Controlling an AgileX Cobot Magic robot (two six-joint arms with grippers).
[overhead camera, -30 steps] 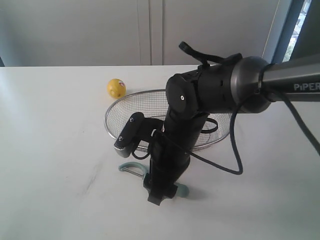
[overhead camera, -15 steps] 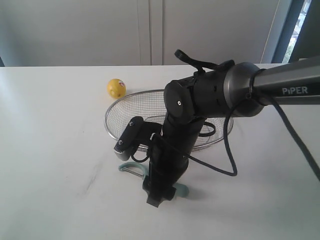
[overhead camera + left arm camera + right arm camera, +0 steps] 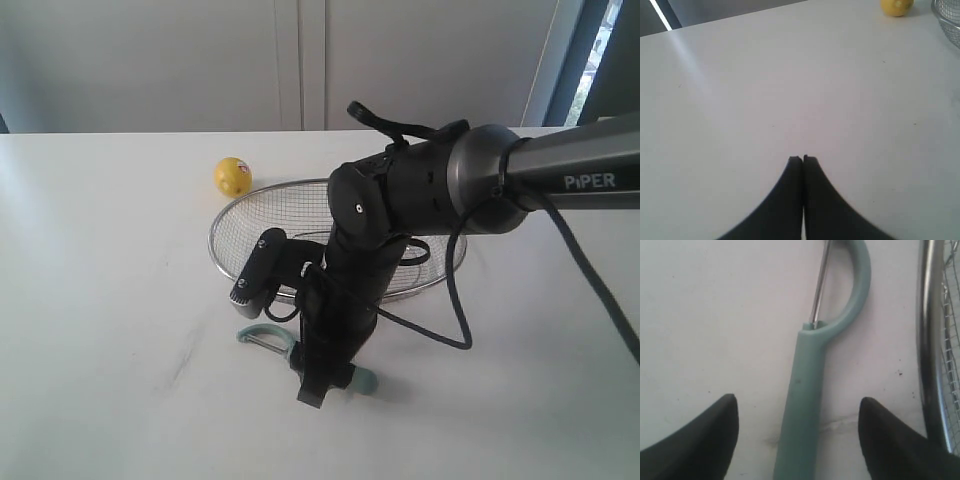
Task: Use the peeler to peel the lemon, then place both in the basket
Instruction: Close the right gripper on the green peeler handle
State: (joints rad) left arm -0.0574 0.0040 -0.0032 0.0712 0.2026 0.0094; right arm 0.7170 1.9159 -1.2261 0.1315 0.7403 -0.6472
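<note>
The teal peeler (image 3: 807, 390) lies flat on the white table, its curved head and blade pointing away from the wrist camera. My right gripper (image 3: 797, 410) is open, one finger on each side of the handle, neither touching it. In the exterior view the right arm hides most of the peeler (image 3: 262, 337); the gripper (image 3: 318, 388) reaches down to the table there. The yellow lemon (image 3: 232, 176) sits behind the wire basket (image 3: 240, 225), to its left. My left gripper (image 3: 803, 159) is shut on nothing, over bare table, with the lemon (image 3: 896, 6) far ahead.
The basket rim (image 3: 926, 340) runs close beside the peeler and the right finger. A black cable (image 3: 455, 320) loops from the right arm back to its wrist in front of the basket. A white wall with cabinet doors stands behind the table.
The right arm has sunk slightly and its gripper has settled around the peeler handle. Lemon, basket and peeler have not moved.
</note>
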